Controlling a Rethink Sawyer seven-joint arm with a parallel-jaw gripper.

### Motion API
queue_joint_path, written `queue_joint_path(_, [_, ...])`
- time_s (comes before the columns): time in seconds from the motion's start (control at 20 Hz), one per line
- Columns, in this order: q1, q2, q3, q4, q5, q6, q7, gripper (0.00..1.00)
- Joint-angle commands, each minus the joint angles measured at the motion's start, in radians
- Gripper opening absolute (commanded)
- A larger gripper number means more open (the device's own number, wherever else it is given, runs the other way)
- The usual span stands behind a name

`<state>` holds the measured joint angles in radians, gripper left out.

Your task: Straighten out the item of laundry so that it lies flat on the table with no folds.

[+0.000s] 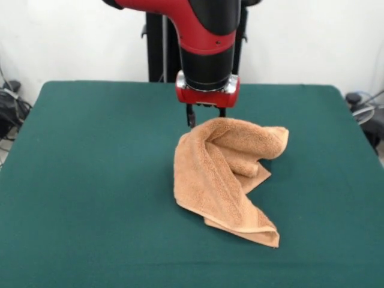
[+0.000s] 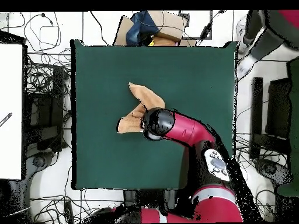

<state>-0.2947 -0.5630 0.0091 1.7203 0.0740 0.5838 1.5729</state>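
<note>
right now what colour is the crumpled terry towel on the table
Light orange-brown terry towel, plain, on the dark green felt table; clearest in the front view.

**Hidden and cropped parts**

Front view: towel folds cover its own inner layers; no label visible. Gripper tips sink behind the towel's top edge, jaws unreadable. Arm cut off by the top edge; tabletop cropped at the bottom. Overhead view: wrist covers the gripper and part of the towel.

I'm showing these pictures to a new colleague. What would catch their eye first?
The crumpled orange-brown towel, folded over itself near the middle of the dark green table. Directly above its far edge hangs the red and black arm, its hand at the cloth.
</note>
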Motion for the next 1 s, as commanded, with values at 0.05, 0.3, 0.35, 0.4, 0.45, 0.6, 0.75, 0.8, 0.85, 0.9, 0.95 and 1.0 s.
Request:
queue_joint_path(0.05, [0.026, -0.011, -0.019, -0.086, 0.064, 0.119, 0.253, 1.0])
queue_joint_path(0.3, [0.04, 0.019, -0.032, -0.166, 0.073, 0.19, 0.269, 1.0])
queue_joint_path(0.35, [0.041, 0.022, -0.033, -0.172, 0.074, 0.188, 0.271, 1.0])
queue_joint_path(0.4, [0.043, 0.025, -0.034, -0.178, 0.074, 0.186, 0.272, 1.0])
queue_joint_path(0.45, [0.044, 0.029, -0.035, -0.185, 0.074, 0.185, 0.274, 1.0])
queue_joint_path(0.6, [0.061, 0.032, -0.052, -0.207, 0.084, 0.196, 0.308, 1.0])
queue_joint_path(0.75, [0.081, 0.036, -0.067, -0.23, 0.105, 0.222, 0.355, 1.0])
queue_joint_path(0.8, [0.086, 0.039, -0.072, -0.242, 0.113, 0.236, 0.366, 1.0])
queue_joint_path(0.85, [0.089, 0.039, -0.075, -0.25, 0.119, 0.248, 0.376, 1.0])
queue_joint_path(0.9, [0.096, 0.039, -0.081, -0.268, 0.126, 0.271, 0.387, 1.0])
queue_joint_path(0.95, [0.098, 0.037, -0.083, -0.273, 0.133, 0.284, 0.394, 1.0])
queue_joint_path(1.0, [0.103, 0.034, -0.089, -0.277, 0.142, 0.296, 0.403, 1.0])
